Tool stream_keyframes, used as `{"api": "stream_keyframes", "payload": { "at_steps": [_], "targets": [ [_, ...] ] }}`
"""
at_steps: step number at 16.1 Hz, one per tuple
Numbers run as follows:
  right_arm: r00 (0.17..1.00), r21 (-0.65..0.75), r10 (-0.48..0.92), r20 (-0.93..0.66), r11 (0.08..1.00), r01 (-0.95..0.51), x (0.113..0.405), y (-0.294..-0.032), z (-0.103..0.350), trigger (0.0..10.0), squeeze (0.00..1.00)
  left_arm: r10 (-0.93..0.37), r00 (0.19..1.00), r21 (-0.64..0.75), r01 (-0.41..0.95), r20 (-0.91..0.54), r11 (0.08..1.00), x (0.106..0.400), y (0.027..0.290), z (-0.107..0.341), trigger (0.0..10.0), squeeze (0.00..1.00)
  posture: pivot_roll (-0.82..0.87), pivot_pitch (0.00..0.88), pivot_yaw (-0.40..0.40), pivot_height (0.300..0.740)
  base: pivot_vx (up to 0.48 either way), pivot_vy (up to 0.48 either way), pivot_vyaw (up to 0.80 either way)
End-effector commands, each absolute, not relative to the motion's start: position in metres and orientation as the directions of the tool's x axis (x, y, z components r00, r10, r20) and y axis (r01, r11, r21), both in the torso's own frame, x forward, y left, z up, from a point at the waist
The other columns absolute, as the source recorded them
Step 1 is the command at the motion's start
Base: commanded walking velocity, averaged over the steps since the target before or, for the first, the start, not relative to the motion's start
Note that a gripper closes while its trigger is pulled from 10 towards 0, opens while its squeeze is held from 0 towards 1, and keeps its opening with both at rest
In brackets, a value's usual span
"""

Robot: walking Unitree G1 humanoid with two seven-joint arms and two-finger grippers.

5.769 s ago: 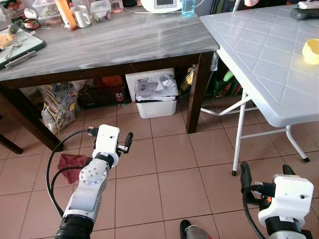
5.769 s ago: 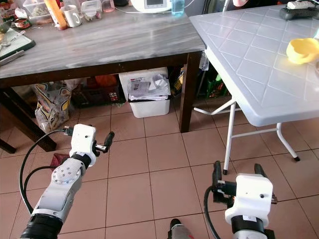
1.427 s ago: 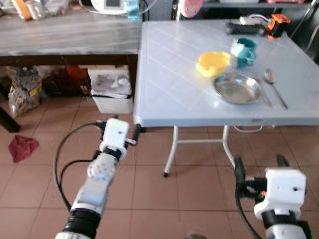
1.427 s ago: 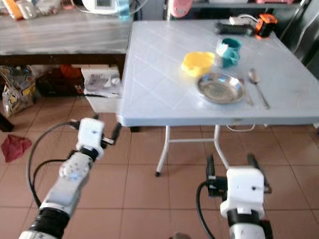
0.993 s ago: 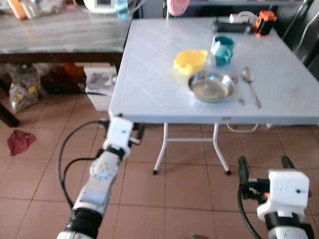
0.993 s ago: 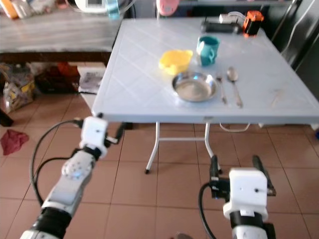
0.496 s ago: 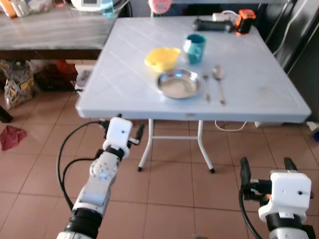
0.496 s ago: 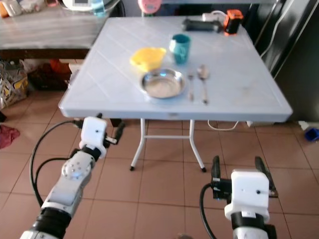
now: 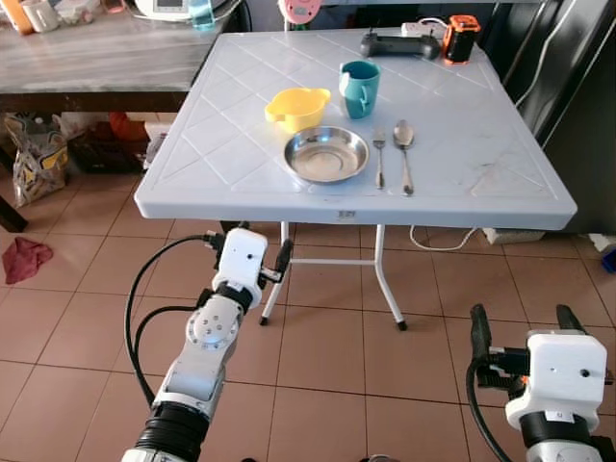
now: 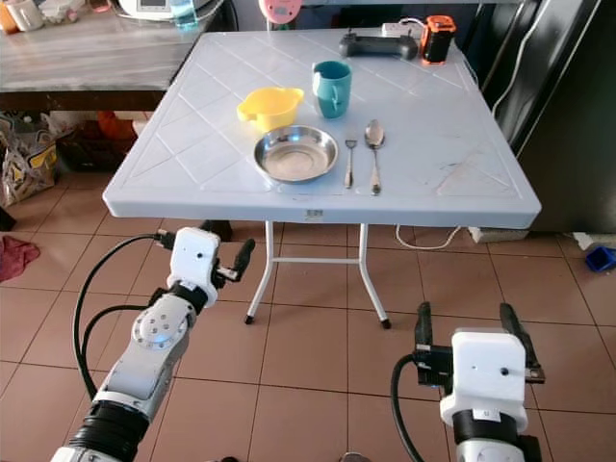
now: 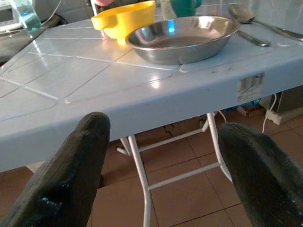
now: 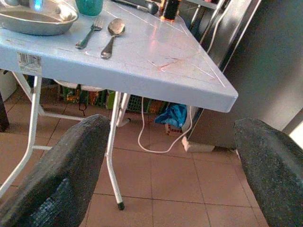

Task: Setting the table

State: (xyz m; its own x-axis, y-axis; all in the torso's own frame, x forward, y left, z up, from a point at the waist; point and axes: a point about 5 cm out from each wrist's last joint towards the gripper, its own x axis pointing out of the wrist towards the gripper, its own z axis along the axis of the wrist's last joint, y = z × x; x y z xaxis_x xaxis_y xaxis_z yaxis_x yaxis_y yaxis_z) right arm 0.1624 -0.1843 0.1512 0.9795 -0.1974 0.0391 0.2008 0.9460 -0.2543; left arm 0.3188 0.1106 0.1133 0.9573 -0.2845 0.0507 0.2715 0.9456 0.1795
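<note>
While both grippers hang low, plate (image 9: 326, 155) beside fork (image 9: 378, 159), spoon (image 9: 404, 154)

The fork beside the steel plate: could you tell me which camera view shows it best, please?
The left eye view is best: it looks down on the whole fork, lying between the steel plate and the spoon. The right eye view shows the same. The right wrist view sees it low and foreshortened; the left wrist view catches part of its handle behind the plate.

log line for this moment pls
phase: facing table | left hand: open, empty | right hand: open, empty | plate, fork, spoon laid
</note>
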Motion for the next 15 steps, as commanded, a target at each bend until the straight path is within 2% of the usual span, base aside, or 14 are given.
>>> {"api": "stream_keyframes", "payload": {
  "at_steps": [1,4,6,13,15],
  "targets": [
    [0.979,-0.245,-0.200,0.042,0.948,0.204,0.1613,-0.1850,0.1547,10.0,0.00,-0.285,0.958,0.174,0.274,0.042,0.946,0.3171,0.1117,0.1115,10.0,0.00,-0.21,0.158,0.043,0.740,0.000,0.000,0.00],
    [0.979,-0.232,-0.199,0.047,0.951,0.204,0.1612,-0.1831,0.1548,10.0,0.00,-0.294,0.955,0.181,0.282,0.038,0.942,0.3176,0.1104,0.1112,10.0,0.00,-0.21,0.158,0.043,0.740,0.000,0.000,-0.80],
    [0.978,-0.256,-0.201,0.049,0.944,0.207,0.1610,-0.1827,0.1541,10.0,0.00,-0.302,0.953,0.188,0.291,0.033,0.938,0.3175,0.1085,0.1099,10.0,0.00,-0.21,0.158,0.051,0.740,0.000,0.000,0.00],
    [0.980,-0.272,-0.192,0.052,0.941,0.199,0.1636,-0.1819,0.1543,10.0,0.00,-0.305,0.952,0.201,0.291,0.040,0.935,0.3179,0.1086,0.1108,10.0,0.00,-0.21,0.162,0.055,0.740,0.000,0.000,0.73],
    [0.979,-0.262,-0.199,0.054,0.943,0.206,0.1622,-0.1812,0.1547,10.0,0.00,-0.311,0.949,0.201,0.294,0.054,0.934,0.3190,0.1075,0.1148,10.0,0.00,-0.21,0.162,0.056,0.740,0.000,0.000,0.31]
  ]
}}
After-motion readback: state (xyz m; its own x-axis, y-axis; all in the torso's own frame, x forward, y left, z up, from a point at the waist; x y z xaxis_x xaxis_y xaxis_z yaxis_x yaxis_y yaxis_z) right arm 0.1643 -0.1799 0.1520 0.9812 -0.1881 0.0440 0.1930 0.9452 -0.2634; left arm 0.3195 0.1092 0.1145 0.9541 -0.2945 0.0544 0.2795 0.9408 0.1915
